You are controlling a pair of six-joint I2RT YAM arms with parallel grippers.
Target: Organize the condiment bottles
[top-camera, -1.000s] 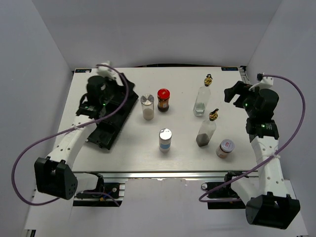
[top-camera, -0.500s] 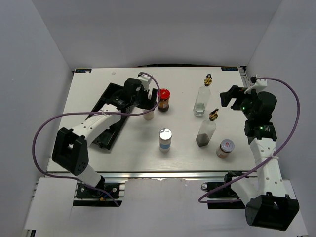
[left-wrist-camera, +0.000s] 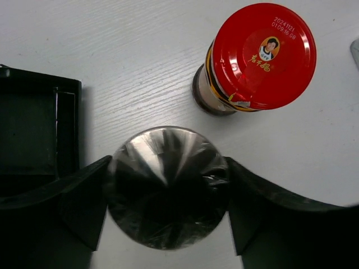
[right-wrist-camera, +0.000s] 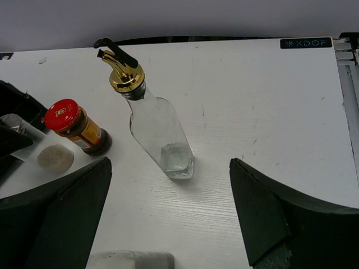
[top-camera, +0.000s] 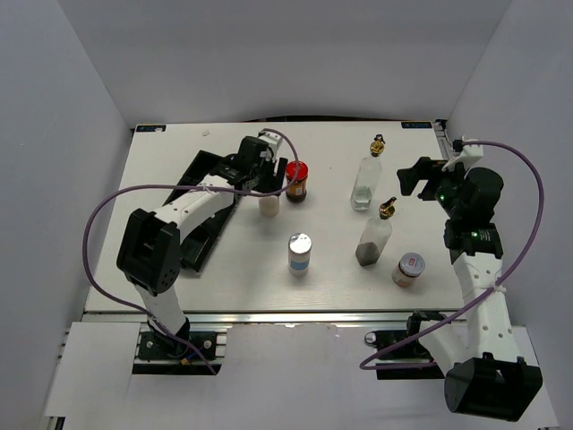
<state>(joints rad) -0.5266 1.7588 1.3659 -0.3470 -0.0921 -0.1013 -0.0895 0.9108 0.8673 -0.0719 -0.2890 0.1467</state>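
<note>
Silver-lidded jar stands upright on the surface, just beside the red-lidded jar and near a corner of the black tray. My left end effector straddles it from above, one finger against each side of its lid. My right end effector hangs wide open and empty near the gold-spouted bottle, not touching it.

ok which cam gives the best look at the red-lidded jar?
Left wrist: the red-lidded jar is close up from above, its lid print legible, beside the silver-lidded jar. Right wrist shows it small at the left, side on, with lid and dark body visible. Top external shows it tiny, lid and body both visible.
</note>
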